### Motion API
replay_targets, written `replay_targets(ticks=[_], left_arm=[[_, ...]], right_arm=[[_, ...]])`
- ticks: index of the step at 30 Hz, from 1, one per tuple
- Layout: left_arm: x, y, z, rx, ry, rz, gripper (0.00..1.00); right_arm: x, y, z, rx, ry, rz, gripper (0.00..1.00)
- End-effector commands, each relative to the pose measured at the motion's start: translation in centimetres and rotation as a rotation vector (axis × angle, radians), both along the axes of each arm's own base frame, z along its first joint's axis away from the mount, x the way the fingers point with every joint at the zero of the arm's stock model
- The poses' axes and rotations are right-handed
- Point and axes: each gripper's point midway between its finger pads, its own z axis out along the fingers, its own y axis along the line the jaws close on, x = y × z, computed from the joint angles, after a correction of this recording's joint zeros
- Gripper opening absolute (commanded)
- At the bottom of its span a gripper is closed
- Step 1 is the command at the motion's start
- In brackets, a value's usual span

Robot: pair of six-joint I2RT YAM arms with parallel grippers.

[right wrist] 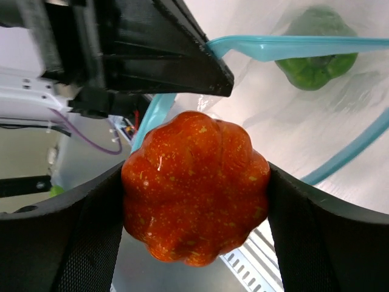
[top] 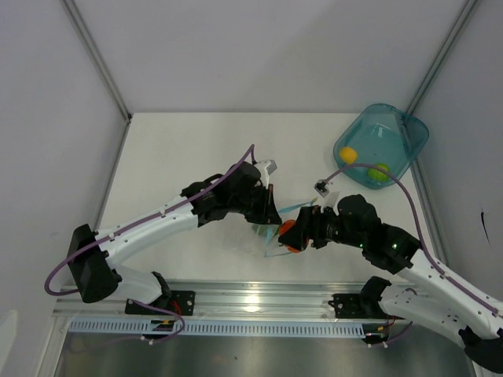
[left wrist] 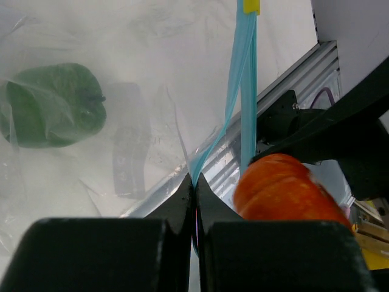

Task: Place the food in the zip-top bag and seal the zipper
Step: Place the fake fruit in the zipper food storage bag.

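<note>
The left gripper [left wrist: 194, 182] is pressed together on the zipper [left wrist: 246, 91], pinching the teal strip where it meets the fingertips, so the zip-top bag [left wrist: 152, 73] hangs from it over the middle of the table [top: 189, 149]. Inside the clear, crinkled plastic lies one piece of the food, the dark green pepper [left wrist: 51, 106]. The right gripper [right wrist: 196, 204] is spread wide around the orange-red pumpkin [right wrist: 194, 176], one pad against each side of it, and holds it just beside the teal strips at the bag's mouth; whether it has passed the rim I cannot tell. The other two pieces, the yellow one [top: 347, 154] and the light green one [top: 380, 172], sit well apart in the teal bowl [top: 413, 129] at the far right corner
</note>
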Motion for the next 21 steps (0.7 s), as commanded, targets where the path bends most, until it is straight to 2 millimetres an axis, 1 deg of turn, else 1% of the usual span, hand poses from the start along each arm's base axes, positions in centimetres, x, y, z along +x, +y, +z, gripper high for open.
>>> replay_targets(ticks=[1, 3, 7, 9, 10, 12, 13, 21], left_arm=[[0.1, -0.8, 2.9, -0.089, -0.016, -0.003, 0.01], [0.1, -0.7, 2.8, -0.086, -0.013, -0.001, 0.01], [0.0, -0.6, 2.9, -0.096, -0.013, 0.0, 0.01], [-0.2, -0.6, 2.8, -0.097, -0.007, -0.002, 0.01], [-0.3, -0.5, 2.7, -0.096, -0.006, -0.003, 0.0], [-0.3, -0.5, 2.7, -0.099, -0.005, -0.003, 0.0], [-0.3, -0.5, 2.6, -0.097, -0.003, -0.003, 0.0], [-0.3, -0.7, 2.6, -0.104, -0.002, -0.007, 0.01]], right_arm=[[1.7, 1.0, 0.5, -0.01, -0.054, -0.063, 0.67], [2.3, 1.0, 0.3, -0.036, -0.066, -0.091, 0.68], [3.5, 0.3, -0.3, -0.083, -0.087, -0.147, 0.75], [4.2, -0.3, -0.6, -0.116, -0.101, -0.187, 0.8], [4.4, -0.4, -0.6, -0.129, -0.104, -0.197, 0.86], [4.6, -0.5, -0.6, -0.139, -0.112, -0.203, 0.91], [4.7, -0.5, -0.6, -0.142, -0.116, -0.204, 0.99], [4.9, -0.7, -0.1, -0.14, -0.132, -0.213, 1.0]])
